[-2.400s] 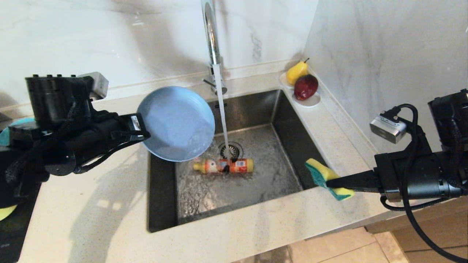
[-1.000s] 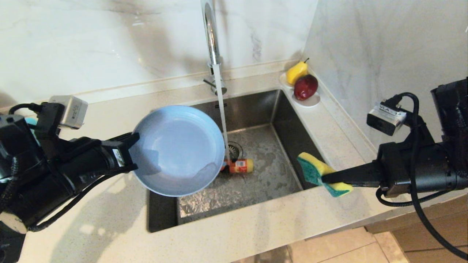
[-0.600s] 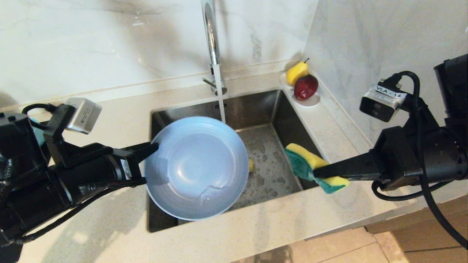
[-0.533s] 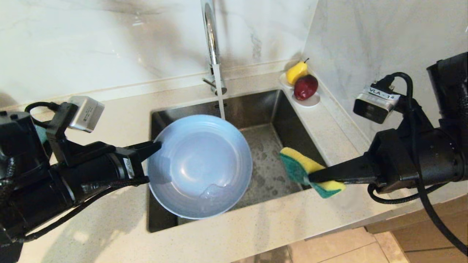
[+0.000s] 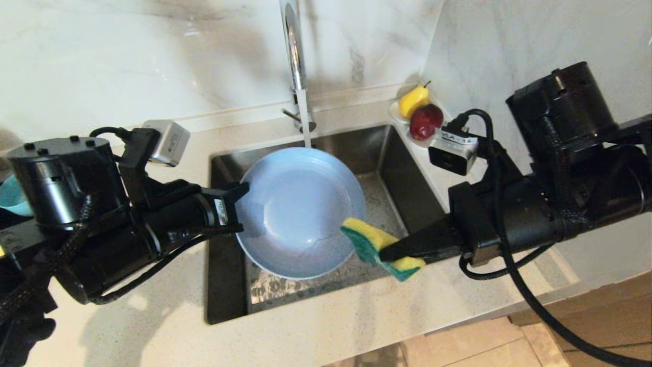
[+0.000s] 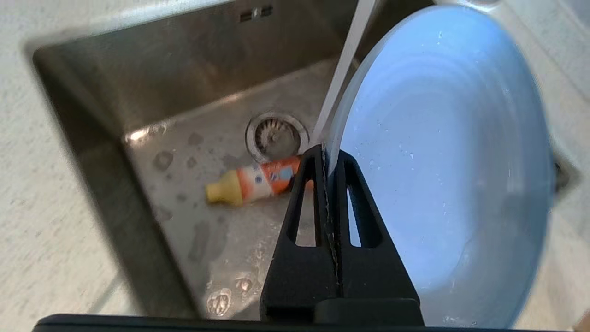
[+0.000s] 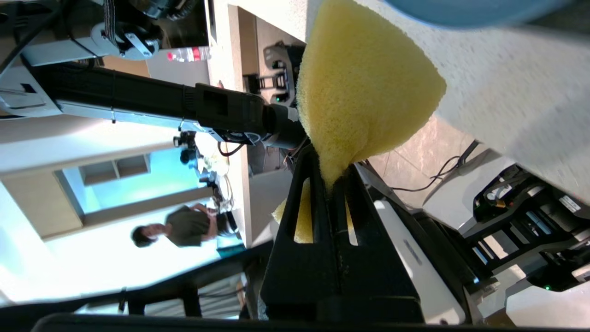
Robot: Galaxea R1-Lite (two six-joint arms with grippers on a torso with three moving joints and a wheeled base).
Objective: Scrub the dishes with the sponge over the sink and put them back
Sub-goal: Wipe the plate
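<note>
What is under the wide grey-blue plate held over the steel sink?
Under the wide grey-blue plate, the left wrist view shows the steel sink floor, its round drain and an orange yellow-capped bottle lying flat. In the head view the plate covers both drain and bottle.

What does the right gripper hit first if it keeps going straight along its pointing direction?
Most likely the grey-blue plate. The right gripper, shut on the sponge, points toward the plate's near right rim, which the left gripper holds over the sink. The sponge would touch first; depth between them is unclear.

Black arms (image 5: pixel 127 229), looping black cables (image 5: pixel 514 285)
</note>
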